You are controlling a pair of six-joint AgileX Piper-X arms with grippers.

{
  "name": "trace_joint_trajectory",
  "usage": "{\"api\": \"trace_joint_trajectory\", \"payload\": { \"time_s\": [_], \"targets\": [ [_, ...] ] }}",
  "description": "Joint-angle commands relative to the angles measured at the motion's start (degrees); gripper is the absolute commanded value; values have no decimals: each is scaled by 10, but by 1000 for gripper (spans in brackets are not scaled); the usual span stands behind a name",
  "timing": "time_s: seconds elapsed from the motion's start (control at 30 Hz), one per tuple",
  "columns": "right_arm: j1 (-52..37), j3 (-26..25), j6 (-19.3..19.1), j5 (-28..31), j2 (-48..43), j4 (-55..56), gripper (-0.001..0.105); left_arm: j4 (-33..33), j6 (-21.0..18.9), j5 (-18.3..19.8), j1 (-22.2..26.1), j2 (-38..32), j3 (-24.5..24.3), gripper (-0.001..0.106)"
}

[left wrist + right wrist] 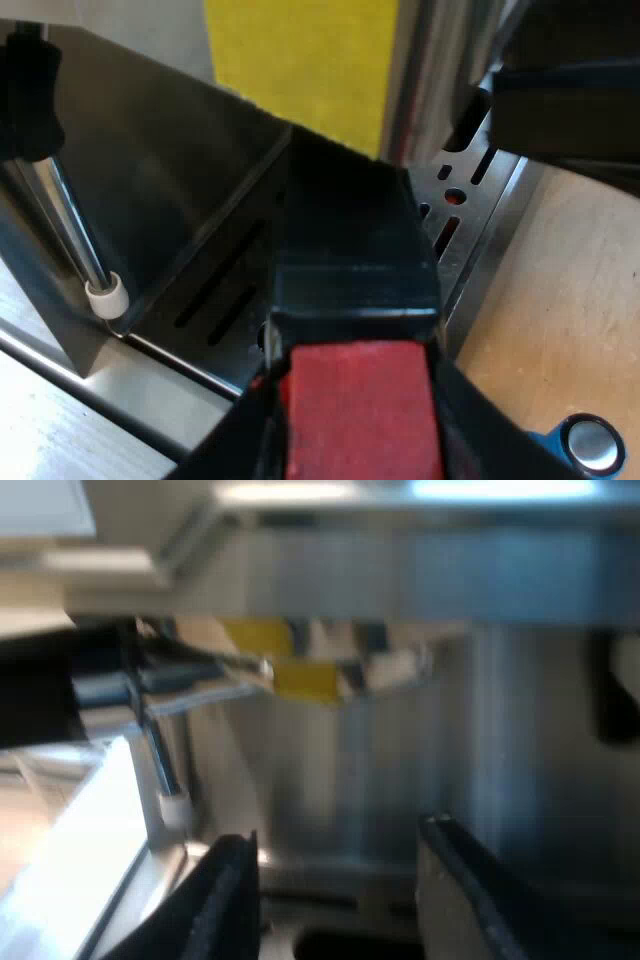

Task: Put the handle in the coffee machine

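The holder's dark handle (350, 250) with its red end (358, 410) sits between my left gripper's (360, 440) black fingers, which are shut on it. The handle points toward the espresso machine's front (430, 70), above the slotted metal drip tray (470, 215); the holder's metal head is hidden behind the handle. My right gripper (338, 835) faces the machine's steel front (400, 740), open, with nothing between its fingers.
A steam wand (75, 230) with a white tip hangs beside the drip tray, and shows again as the steam wand (165, 770) near my right gripper. A blue tamper (585, 445) stands on the wooden table (570, 300). A yellow label (300, 60) is on the machine. A dark bulky shape (565, 100) hangs over the tray.
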Motion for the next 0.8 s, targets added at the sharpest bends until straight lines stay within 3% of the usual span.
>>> {"api": "trace_joint_trajectory", "payload": {
  "time_s": [0.03, 0.17, 0.5, 0.8],
  "targets": [
    [-6, -1, -41, -14, 25, -74, 39, -40, -16, 90, 0, -12, -23, 0],
    [-15, -1, -74, -14, 51, -130, 39, -40, -16, 90, 0, -12, -23, 0],
    [-46, -1, -74, -14, 83, -192, 39, -40, -16, 90, 0, -12, -23, 0],
    [-69, -10, -76, -49, 90, -216, 39, -35, -16, 90, 0, -12, -23, 0]
  ]
}}
